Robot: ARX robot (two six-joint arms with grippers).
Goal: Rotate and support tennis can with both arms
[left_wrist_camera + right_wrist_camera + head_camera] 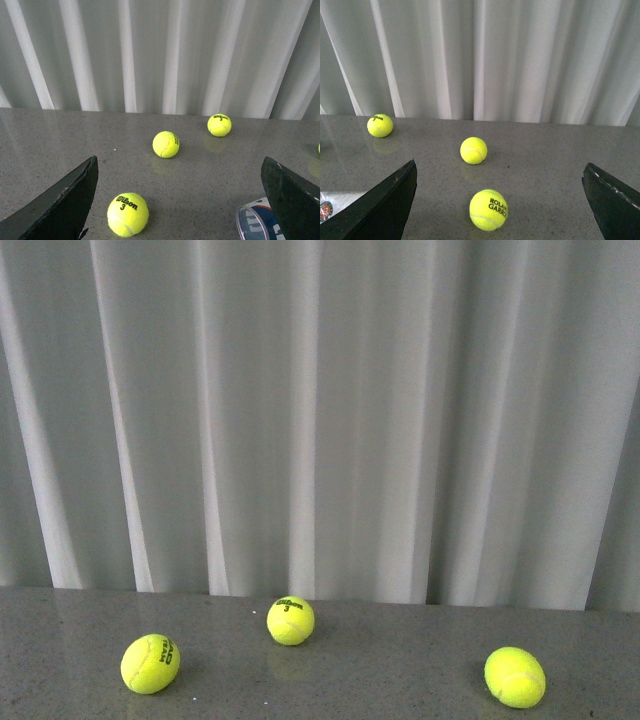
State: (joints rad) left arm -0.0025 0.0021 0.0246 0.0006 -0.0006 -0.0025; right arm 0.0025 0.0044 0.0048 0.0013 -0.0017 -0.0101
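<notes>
both end effectors stand open, gripping nothing. in the left wrist view the left end effector [179,159] has its two black fingers [60,205] spread wide. the tennis can [255,222] shows only its clear rimmed mouth and a bit of label, just beside one finger at the frame edge; whether they touch i cannot tell. the right end effector [500,162] is spread as wide, with a sliver of the same can near one finger. the front view shows no arms, only three tennis balls [291,620] well apart on the grey counter [400,670] before a white curtain [320,420].
</notes>
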